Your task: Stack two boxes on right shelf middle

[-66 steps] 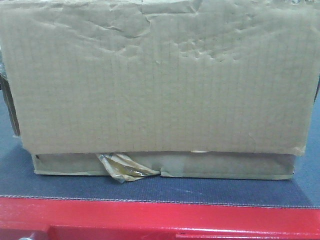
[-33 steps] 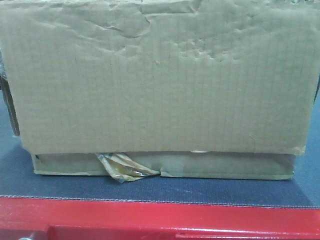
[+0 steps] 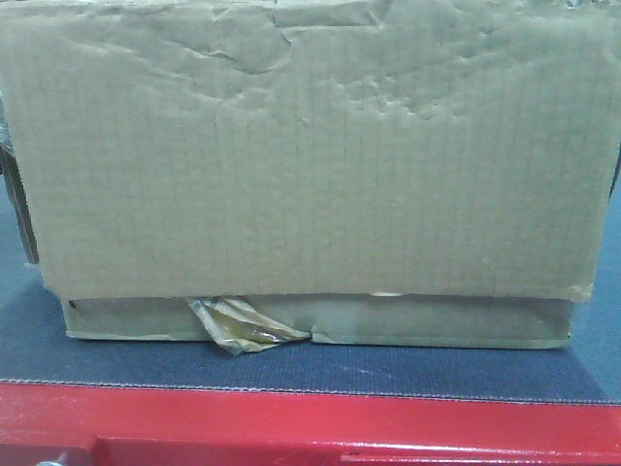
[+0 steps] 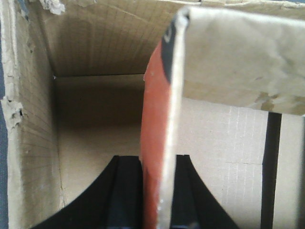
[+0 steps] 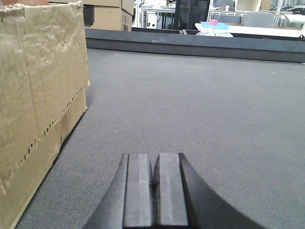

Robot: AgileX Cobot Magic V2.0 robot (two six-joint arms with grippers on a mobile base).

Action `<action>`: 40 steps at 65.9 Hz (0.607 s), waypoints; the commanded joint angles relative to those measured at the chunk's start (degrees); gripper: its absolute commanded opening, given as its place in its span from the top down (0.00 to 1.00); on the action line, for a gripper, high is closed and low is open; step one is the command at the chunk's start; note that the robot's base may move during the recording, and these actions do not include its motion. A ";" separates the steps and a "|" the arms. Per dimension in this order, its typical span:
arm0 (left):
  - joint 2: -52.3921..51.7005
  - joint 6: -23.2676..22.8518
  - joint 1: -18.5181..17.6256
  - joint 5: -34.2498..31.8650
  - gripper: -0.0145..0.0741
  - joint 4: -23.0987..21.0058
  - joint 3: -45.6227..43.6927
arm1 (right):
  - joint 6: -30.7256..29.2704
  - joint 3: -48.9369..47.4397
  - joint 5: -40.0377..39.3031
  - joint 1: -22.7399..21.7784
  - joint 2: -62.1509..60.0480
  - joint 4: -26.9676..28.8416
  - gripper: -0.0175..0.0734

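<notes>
We are looking at 2 plain brown corrugated boxes: the big box is sitting squarely on the thin box, and both are resting on the dark grey, finely woven table top behind its glossy red frame. The front camera is showing the big box's broad face ribbed with fine vertical fluting, dimpled and creased toward the upper edge. Its lower edge is overhanging the flat box a little at each end. A crumpled strip of shiny tan tape is peeling off the thin box's front. Only the left wrist view is showing the inside of the big box: bare fluted walls, ragged torn edges, and an upright flap with an orange-red face. The left gripper is clamping that flap, with 1 black finger lying on each side of it. Only the right wrist view is showing the stack's side, standing at the left on the table top. The right gripper is hovering low beside it, its 2 matte black pads pressed together on nothing. Far behind, more cardboard boxes and a blue bin are standing.
</notes>
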 commanded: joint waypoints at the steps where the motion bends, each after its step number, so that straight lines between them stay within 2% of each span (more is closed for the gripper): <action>1: -0.57 -0.84 -0.32 -0.93 0.70 -0.82 -0.40 | -0.13 -0.28 -1.47 0.15 0.24 0.10 0.99; 14: -0.69 -0.84 -0.32 -0.93 0.12 -0.56 -0.40 | -0.13 -0.28 -1.47 0.15 0.24 0.10 0.99; 22: -1.43 -0.67 -0.32 -0.93 0.21 -0.56 -0.52 | -0.13 -0.28 -1.47 0.15 0.24 0.10 0.99; 35: -3.95 3.23 -0.32 -0.93 0.21 -0.56 -4.50 | -0.13 -0.28 -1.47 0.15 0.24 0.10 0.99; 40: -5.51 3.37 -0.32 -0.93 0.21 -0.03 -5.70 | -0.13 -0.28 -1.47 0.15 0.24 0.10 0.99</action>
